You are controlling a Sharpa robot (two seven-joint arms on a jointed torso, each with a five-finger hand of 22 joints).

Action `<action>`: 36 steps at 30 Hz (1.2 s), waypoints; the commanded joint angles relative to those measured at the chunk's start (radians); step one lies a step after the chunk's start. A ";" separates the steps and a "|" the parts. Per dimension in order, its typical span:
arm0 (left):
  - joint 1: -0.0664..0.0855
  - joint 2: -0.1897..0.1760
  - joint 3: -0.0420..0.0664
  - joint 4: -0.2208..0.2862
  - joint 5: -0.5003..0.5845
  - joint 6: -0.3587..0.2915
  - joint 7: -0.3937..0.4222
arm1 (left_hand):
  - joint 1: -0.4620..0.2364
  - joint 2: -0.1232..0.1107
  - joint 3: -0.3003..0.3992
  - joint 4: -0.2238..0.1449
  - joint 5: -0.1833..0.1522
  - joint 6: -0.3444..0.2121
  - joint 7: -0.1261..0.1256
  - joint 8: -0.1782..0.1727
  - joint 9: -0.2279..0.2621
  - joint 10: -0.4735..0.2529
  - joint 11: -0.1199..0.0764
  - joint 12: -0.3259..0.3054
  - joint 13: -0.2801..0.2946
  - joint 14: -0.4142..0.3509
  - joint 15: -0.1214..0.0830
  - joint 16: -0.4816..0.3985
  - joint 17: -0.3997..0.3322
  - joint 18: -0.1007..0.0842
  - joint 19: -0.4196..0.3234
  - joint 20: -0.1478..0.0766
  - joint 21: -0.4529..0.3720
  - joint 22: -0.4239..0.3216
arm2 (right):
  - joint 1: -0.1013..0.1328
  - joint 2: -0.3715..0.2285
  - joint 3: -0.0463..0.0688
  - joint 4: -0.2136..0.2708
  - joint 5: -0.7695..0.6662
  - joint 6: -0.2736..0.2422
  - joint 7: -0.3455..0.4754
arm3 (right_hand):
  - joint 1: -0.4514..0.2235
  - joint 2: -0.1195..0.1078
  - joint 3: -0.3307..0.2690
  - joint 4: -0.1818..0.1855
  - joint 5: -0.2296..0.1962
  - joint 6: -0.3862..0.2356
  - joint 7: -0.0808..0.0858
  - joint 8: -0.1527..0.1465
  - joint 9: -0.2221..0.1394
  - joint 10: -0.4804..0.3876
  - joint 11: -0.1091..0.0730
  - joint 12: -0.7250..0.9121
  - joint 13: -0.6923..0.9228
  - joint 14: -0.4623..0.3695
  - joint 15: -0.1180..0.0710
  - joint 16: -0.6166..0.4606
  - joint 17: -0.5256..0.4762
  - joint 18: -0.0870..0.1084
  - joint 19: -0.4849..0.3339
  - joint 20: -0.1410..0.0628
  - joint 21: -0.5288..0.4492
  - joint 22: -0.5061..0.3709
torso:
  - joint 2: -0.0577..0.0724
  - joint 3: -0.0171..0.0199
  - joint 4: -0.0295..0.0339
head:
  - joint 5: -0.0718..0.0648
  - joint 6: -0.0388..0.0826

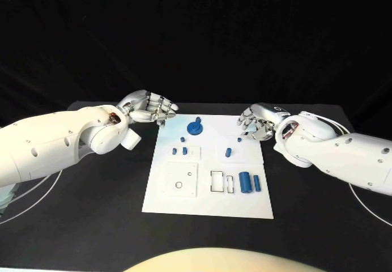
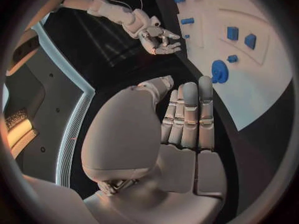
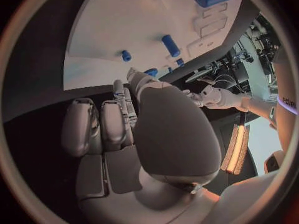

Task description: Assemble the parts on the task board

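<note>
Right now your left robot hand [image 1: 149,107] hovers at ten o'clock off the task board [image 1: 206,201], fingers curled, holding nothing; your right robot hand [image 1: 256,123] likewise at two o'clock; blue parts [image 1: 250,183] lie on the board

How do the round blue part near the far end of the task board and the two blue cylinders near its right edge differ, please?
The round blue part is disc-shaped and sits alone near the far end of the task board; the two blue cylinders are long, lie side by side and sit nearer the robot. The round part lies between the two hands; the cylinders lie away from both. All are blue and rest on the board, untouched.
</note>
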 commanded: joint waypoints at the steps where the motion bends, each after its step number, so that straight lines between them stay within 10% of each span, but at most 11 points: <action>1: 0.001 0.000 0.001 0.012 0.080 0.016 0.046 | -0.006 -0.006 -0.004 0.003 0.000 0.001 0.006 0.003 -0.002 -0.011 -0.001 -0.001 -0.002 0.002 0.001 -0.004 -0.002 0.007 0.001 0.002 -0.007 -0.002 | -0.005 0.008 -0.003 0.003 -0.100 0.030 -0.057 | -0.013 0.000 0.004 -0.001 -0.001 0.003 0.002 -0.006 0.002 -0.011 0.000 -0.004 -0.001 0.041 0.006 0.007 0.005 -0.020 0.000 0.007 0.004 0.003 | -0.001 0.0000 -0.0006 | -0.001 -0.003; 28: 0.001 -0.002 0.001 0.020 0.071 -0.018 0.041 | -0.005 -0.004 -0.003 -0.001 0.002 -0.009 0.018 -0.001 -0.005 -0.021 0.008 -0.003 -0.006 0.003 0.006 -0.009 -0.002 0.006 0.010 0.005 -0.007 -0.004 | -0.021 0.031 -0.009 0.004 -0.139 0.119 -0.085 | -0.030 0.005 0.010 -0.011 0.000 0.017 -0.010 -0.001 0.013 -0.008 -0.009 0.001 0.004 0.044 0.001 0.033 0.020 -0.022 0.001 0.009 0.025 0.030 | -0.001 0.0000 -0.0007 | -0.004 -0.011; 36: 0.001 -0.002 0.001 0.021 0.071 -0.018 0.040 | -0.005 -0.002 -0.002 -0.002 0.002 -0.007 0.019 0.000 -0.005 -0.021 0.009 -0.003 -0.007 0.003 0.007 -0.009 -0.002 0.006 0.011 0.006 -0.007 -0.004 | -0.030 0.041 -0.011 -0.008 -0.136 0.128 -0.085 | -0.027 0.048 0.068 -0.030 0.000 0.044 -0.015 0.012 0.028 0.017 -0.014 0.004 0.007 0.042 -0.003 0.048 0.024 -0.024 0.000 0.007 0.039 0.048 | 0.000 0.0003 -0.0003 | -0.002 -0.010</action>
